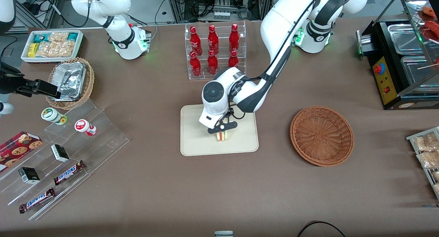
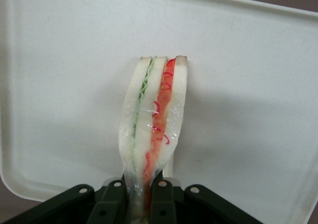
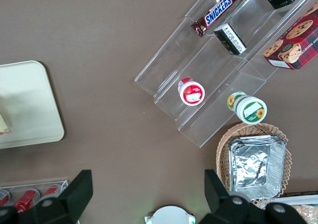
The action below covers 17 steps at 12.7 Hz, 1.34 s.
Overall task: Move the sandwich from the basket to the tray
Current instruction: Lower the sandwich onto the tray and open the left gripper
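The sandwich (image 1: 223, 136) (image 2: 154, 129), a wrapped wedge of pale bread with green and red filling, stands on edge over the cream-beige tray (image 1: 195, 141) (image 2: 59, 85). My left gripper (image 1: 223, 128) (image 2: 141, 204) is directly above it, shut on the sandwich's top end, with the wrap pinched between the two black fingers (image 2: 112, 204). The sandwich's lower end is at or just above the tray surface; contact cannot be told. The reddish-brown wicker basket (image 1: 321, 135) sits empty, toward the working arm's end of the table.
A clear rack of red bottles (image 1: 214, 50) stands farther from the front camera than the tray. Toward the parked arm's end are an acrylic step shelf (image 1: 68, 151) with snacks, a tan basket of foil trays (image 1: 70, 82) and a white snack bin (image 1: 51, 45). A black food warmer (image 1: 401, 58) stands at the working arm's end.
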{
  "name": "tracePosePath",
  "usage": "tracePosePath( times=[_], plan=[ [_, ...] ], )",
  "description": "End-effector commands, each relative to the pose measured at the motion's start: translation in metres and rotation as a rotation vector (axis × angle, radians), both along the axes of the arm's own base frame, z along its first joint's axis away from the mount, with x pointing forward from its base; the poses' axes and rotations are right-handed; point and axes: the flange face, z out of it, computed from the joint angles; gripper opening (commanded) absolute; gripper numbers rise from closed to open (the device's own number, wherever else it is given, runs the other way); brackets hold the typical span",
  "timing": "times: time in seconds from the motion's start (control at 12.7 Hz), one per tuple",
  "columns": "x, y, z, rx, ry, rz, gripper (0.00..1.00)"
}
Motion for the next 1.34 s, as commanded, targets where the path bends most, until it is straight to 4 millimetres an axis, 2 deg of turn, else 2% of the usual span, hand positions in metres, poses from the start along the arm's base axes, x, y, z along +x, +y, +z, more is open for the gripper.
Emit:
tracePosePath(
  times=[0.0, 0.08, 0.16, 0.31, 0.39, 0.71, 0.87, 0.94, 1.1, 1.26],
  plan=[
    [0.004, -0.010, -0.005, 0.011, -0.007, 0.038, 0.00],
    [0.003, -0.011, -0.005, 0.011, -0.010, 0.036, 0.35],
    [0.002, -0.012, -0.006, 0.013, -0.010, 0.032, 0.99],
    [0.003, -0.012, 0.003, 0.012, -0.015, 0.031, 1.00],
    [0.003, -0.012, 0.015, 0.008, -0.018, 0.031, 1.00],
    [0.007, 0.000, 0.092, -0.008, -0.024, 0.033, 1.00],
    [0.006, 0.005, 0.125, -0.002, -0.020, -0.004, 1.00],
    [0.008, 0.011, 0.138, -0.005, -0.024, -0.034, 1.00],
    [0.027, 0.038, 0.165, -0.017, -0.033, -0.073, 1.00],
    [0.028, 0.055, 0.180, 0.008, -0.022, -0.104, 1.00]
  ],
)
